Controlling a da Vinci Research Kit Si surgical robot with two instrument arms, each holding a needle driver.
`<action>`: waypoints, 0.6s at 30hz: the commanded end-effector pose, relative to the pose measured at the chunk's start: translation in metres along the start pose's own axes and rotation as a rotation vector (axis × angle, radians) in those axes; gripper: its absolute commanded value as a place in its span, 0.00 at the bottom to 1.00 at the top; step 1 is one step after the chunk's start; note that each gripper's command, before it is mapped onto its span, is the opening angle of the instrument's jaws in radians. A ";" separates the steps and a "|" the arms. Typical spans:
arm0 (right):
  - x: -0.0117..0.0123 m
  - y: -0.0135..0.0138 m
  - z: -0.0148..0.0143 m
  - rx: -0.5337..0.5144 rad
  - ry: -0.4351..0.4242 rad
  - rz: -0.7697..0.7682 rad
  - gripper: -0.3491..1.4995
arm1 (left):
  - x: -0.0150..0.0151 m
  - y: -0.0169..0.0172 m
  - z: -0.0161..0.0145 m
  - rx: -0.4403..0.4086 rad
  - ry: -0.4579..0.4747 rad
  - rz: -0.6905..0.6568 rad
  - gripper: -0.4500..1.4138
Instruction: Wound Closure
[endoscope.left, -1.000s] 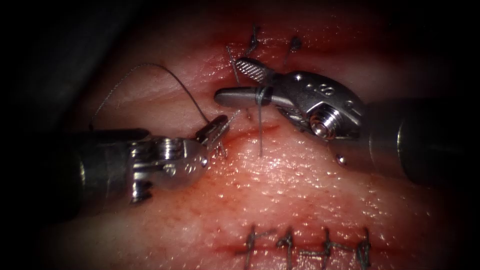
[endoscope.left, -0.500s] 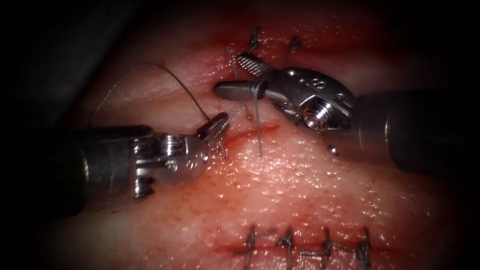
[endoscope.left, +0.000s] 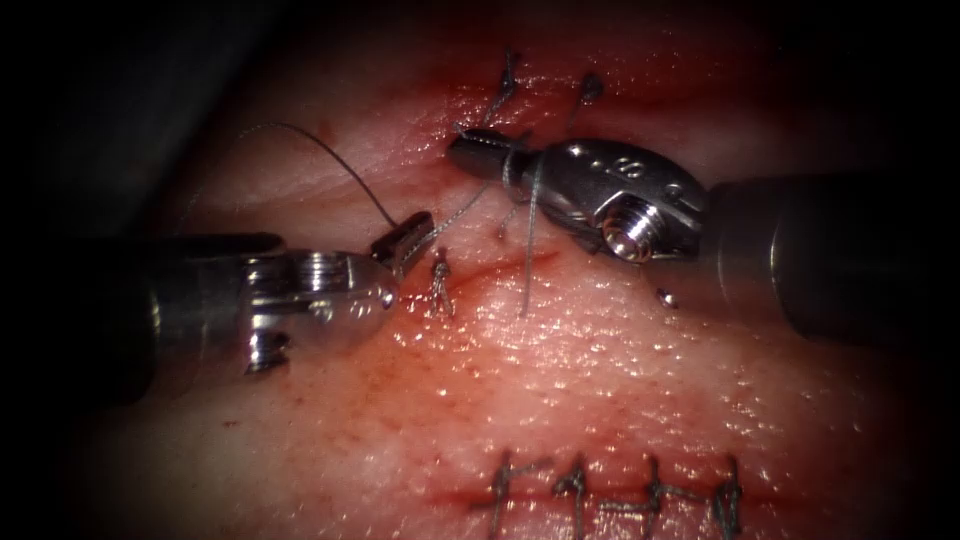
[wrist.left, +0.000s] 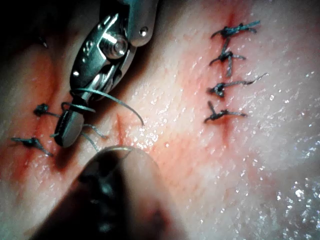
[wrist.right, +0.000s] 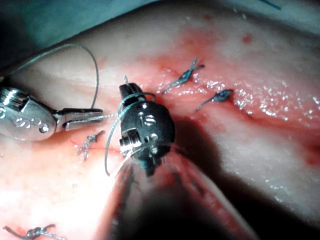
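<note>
My left tool (endoscope.left: 405, 240) comes in from the left, its jaws shut on the thread (endoscope.left: 340, 160), which arcs up and to the left from them. My right tool (endoscope.left: 478, 155) reaches in from the right. Its jaws are shut on a short end of thread (endoscope.left: 462, 130), and loops of thread (endoscope.left: 515, 168) are wrapped around them. One strand (endoscope.left: 525, 265) hangs down over the cut (endoscope.left: 510, 262) in the tissue (endoscope.left: 600, 380). A small knot (endoscope.left: 440, 285) lies on the tissue just right of the left jaws. The left wrist view has the wrapped right jaws (wrist.left: 65, 132). In the right wrist view the left jaws (wrist.right: 85, 116) grip thread.
A row of finished stitches (endoscope.left: 610, 492) crosses the tissue near the front, and two more (endoscope.left: 590, 90) lie behind the right tool. Red fluid wets the tissue around the cut. A small shiny bead (endoscope.left: 666, 297) sits below the right tool's wrist.
The right jaws closed from wide open onto the short thread end and shifted slightly upward. The left tool drew back to the left with its thread, uncovering the small knot.
</note>
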 end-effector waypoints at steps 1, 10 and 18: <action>-0.0003 -0.0007 0.0003 0.008 0.025 0.005 0.00 | 0.0001 0.0001 0.0006 -0.007 0.000 -0.004 0.00; -0.0008 -0.0024 -0.0017 0.056 0.164 -0.052 0.00 | -0.0023 -0.0038 0.0015 -0.040 -0.029 -0.023 0.00; -0.0041 -0.0025 -0.0050 0.075 0.209 -0.103 0.00 | -0.0040 -0.0097 0.0039 -0.050 -0.047 -0.066 0.00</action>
